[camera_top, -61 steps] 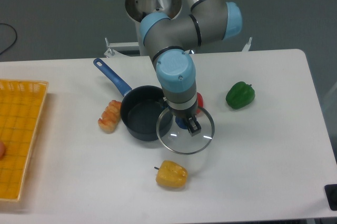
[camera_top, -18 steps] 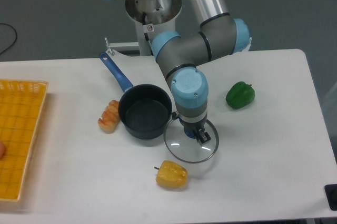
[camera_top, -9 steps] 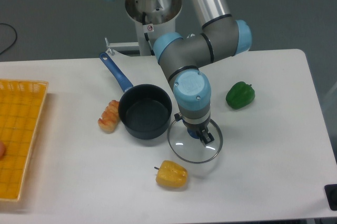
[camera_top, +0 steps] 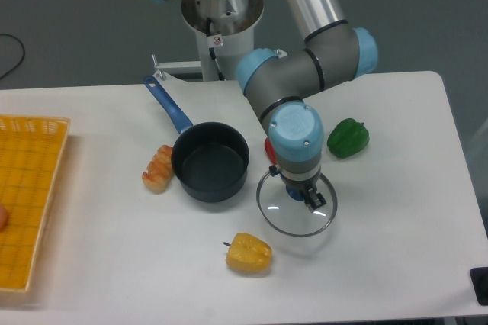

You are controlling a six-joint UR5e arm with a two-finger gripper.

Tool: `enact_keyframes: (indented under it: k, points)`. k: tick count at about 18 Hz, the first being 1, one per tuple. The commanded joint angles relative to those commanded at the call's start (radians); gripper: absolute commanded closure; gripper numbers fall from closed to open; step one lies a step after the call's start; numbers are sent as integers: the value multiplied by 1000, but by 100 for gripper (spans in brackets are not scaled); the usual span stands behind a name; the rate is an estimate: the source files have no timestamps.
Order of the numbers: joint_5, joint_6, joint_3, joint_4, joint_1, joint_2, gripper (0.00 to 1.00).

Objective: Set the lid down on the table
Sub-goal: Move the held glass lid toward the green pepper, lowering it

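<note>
The round glass lid (camera_top: 296,214) with a thin metal rim hangs low over the white table (camera_top: 396,226), right of the dark saucepan (camera_top: 210,162) and clear of it. My gripper (camera_top: 303,194) points straight down over the lid's centre and is shut on the small blue knob, which the fingers mostly hide. Whether the lid's rim touches the tabletop cannot be told.
A yellow pepper (camera_top: 248,254) lies just front-left of the lid. A green pepper (camera_top: 348,138) lies to the right behind it. A red item (camera_top: 269,149) peeks out behind my wrist. A pastry (camera_top: 158,168) lies left of the saucepan. A yellow mesh tray (camera_top: 27,199) sits at the far left.
My gripper has carried the lid to the right, away from the saucepan's rim. The saucepan and the other things have stayed put over the last second.
</note>
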Motion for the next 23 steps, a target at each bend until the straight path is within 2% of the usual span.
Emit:
enact_keyframes:
  k: [2, 16, 18, 23]
  points:
    - [11, -2, -2, 3, 0, -18, 48]
    - [5, -14, 2, 12, -6, -35, 48]
    - [8, -14, 2, 12, -6, -55, 48]
    - [8, -14, 5, 12, -2, -61, 48]
